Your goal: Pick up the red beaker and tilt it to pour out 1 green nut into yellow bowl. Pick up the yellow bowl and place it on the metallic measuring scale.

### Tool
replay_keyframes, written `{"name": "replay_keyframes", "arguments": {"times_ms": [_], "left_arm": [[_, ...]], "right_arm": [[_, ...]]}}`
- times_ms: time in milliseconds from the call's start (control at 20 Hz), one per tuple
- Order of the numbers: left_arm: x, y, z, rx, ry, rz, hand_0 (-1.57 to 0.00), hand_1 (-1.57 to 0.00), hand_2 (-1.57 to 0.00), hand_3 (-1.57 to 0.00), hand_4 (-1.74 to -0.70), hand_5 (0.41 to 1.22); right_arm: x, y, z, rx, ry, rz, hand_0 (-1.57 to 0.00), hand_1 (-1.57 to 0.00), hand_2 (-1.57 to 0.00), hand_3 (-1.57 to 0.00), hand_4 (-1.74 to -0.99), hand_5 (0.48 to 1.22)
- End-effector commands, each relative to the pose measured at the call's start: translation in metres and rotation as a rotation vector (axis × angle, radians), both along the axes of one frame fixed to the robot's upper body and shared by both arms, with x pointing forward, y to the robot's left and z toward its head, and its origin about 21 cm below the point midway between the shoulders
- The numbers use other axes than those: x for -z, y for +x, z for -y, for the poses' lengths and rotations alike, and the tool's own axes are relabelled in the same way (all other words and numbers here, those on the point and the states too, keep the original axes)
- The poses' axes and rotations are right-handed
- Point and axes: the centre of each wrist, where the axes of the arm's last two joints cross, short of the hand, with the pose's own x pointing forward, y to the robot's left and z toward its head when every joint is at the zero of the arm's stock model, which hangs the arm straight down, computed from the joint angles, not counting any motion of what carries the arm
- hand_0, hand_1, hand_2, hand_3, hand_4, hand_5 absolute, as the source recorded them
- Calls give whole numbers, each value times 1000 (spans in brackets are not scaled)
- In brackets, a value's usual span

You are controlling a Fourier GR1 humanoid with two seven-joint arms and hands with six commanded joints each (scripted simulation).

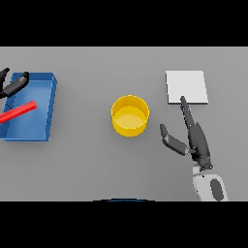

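1. The robot's right hand (196,140) is dark and sits on the right side of the grey table (97,164). Its fingers are straight and spread out, and it holds nothing. The thumb sticks out to the side, toward the middle of the table.
2. The tips of the long fingers point away from the robot and reach the near edge of the flat, square, light grey metal scale (186,87). I cannot tell if they touch it or are just above it.
3. The white and grey right arm (210,186) comes up from the bottom edge of the view.
4. The round yellow bowl (130,116) stands upright near the middle of the table. It is beside the right thumb, with a gap between them. It is near the scale but not on it. I cannot see any nut inside it.
5. Far over on the left side is a blue box-shaped bin (41,104) with low walls.
6. A long red thing, which looks like the red beaker (19,112), lies tilted across the blue bin.
7. The robot's left hand (12,85) is at the left edge, over the far corner of the blue bin. Its fingers look loose and apart, and they are not wrapped around the red beaker.
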Motion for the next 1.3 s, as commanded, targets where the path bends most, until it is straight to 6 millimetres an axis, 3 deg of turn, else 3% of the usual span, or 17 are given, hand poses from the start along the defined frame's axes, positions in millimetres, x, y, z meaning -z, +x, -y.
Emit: {"name": "replay_keyframes", "arguments": {"times_ms": [0,150,250,500,650,950,1250], "left_arm": [[1,1,0,-7,-1,22,-68,-60,-57,-48,-708,658],[-2,-1,-3,-1,-12,74,-34,-30,-29,-24,-710,679],[-3,-2,-2,3,-6,84,-22,-19,-18,-15,-710,689],[0,0,7,20,-52,97,-6,-6,-5,-4,-719,664],[0,-1,4,21,-52,89,-3,-2,-2,-2,-715,669],[-3,-2,2,33,-71,97,0,0,0,0,-719,684],[-1,-4,0,25,-80,95,1,1,1,1,-724,686]], "right_arm": [[0,0,-1,11,-25,-19,1,1,1,1,-1175,672],[-5,5,-5,-67,-109,10,1,1,1,1,-1132,703],[-12,10,-3,-172,-208,31,1,1,1,1,-1153,728],[-44,43,-17,-385,-664,65,1,1,1,1,-1220,701],[-53,56,-29,-532,-902,148,1,1,1,1,-1232,702],[-58,82,-53,-727,-1158,168,1,1,1,1,-1212,705],[-47,100,-73,-837,-1327,105,1,1,1,1,-1226,702]]}}
